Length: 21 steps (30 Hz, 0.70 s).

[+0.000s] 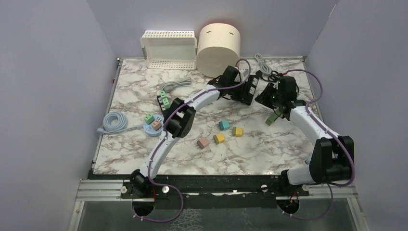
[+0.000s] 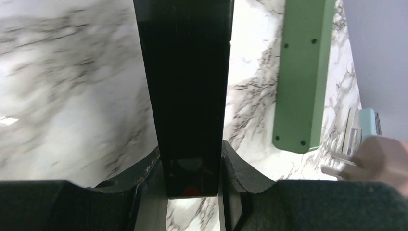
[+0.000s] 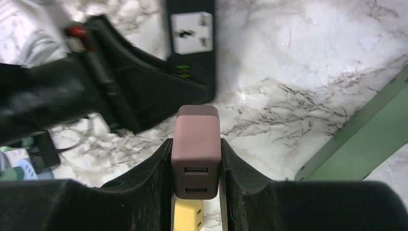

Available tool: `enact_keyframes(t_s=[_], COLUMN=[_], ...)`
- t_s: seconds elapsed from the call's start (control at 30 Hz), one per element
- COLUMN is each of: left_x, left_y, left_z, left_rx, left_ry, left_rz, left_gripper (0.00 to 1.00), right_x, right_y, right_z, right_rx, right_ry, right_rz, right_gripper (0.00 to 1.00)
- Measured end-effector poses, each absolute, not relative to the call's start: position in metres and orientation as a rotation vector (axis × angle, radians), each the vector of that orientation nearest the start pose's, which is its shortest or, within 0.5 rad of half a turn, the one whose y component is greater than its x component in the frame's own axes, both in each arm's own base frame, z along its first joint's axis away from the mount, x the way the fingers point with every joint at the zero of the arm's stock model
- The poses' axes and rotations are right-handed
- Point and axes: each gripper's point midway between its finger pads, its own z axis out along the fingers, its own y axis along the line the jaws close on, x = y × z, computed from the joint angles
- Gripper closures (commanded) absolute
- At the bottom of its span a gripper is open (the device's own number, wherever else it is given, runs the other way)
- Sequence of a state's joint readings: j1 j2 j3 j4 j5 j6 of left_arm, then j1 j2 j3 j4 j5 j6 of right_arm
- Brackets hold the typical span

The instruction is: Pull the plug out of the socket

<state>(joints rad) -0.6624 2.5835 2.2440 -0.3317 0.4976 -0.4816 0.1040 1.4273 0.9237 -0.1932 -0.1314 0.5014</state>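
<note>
Clamping plug (image 3: 196, 144), right fingers (image 3: 144, 187); socket (image 2: 185, 86), left fingers (image 2: 139, 192).

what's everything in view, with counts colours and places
power strip: 1, black, held, back centre
plug: 1, dusty pink, held, right of that strip
second power strip: 1, black, left of centre
loose plugs: 4, teal, two yellow, pink, table centre
round base: 1, blue, left, green and pink plug on it
coiled cable: 1, light blue, far left
basket: 1, white, back left
tub: 1, cream, back centre
plate: 1, green, near right arm
left gripper: 1, black, shut on power strip
right gripper: 1, black, shut on plug
</note>
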Motion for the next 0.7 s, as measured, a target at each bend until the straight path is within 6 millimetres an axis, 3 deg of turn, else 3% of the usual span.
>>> enact_keyframes(t_s=[0.07, 0.13, 0.23, 0.33, 0.47, 0.6, 0.7], left_x=[0.437, 0.43, 0.423, 0.422, 0.43, 0.436, 0.442], left_y=[-0.491, -0.502, -0.512, -0.511, -0.5, -0.473, -0.449], left_z=[0.062, 0.059, 0.059, 0.058, 0.054, 0.055, 0.061], left_rx=[0.551, 0.578, 0.604, 0.617, 0.599, 0.566, 0.548], left_ry=[2.343, 2.337, 2.327, 2.324, 2.331, 2.362, 2.371], left_rz=[-1.173, -1.199, -1.214, -1.207, -1.196, -1.138, -1.073], left_gripper=[0.99, 0.8, 0.6, 0.54, 0.43, 0.35, 0.11], right_x=[0.386, 0.387, 0.387, 0.388, 0.383, 0.371, 0.358], right_y=[0.084, 0.085, 0.087, 0.09, 0.099, 0.113, 0.125], right_z=[0.135, 0.141, 0.142, 0.145, 0.154, 0.169, 0.184], right_rx=[0.375, 0.371, 0.364, 0.346, 0.282, 0.174, 0.084], right_ry=[2.234, 2.215, 2.213, 2.202, 2.167, 2.097, 2.028], right_rz=[0.476, 0.483, 0.495, 0.521, 0.581, 0.678, 0.757], right_gripper=[0.99, 0.99, 0.99, 0.99, 0.99, 0.99, 0.99])
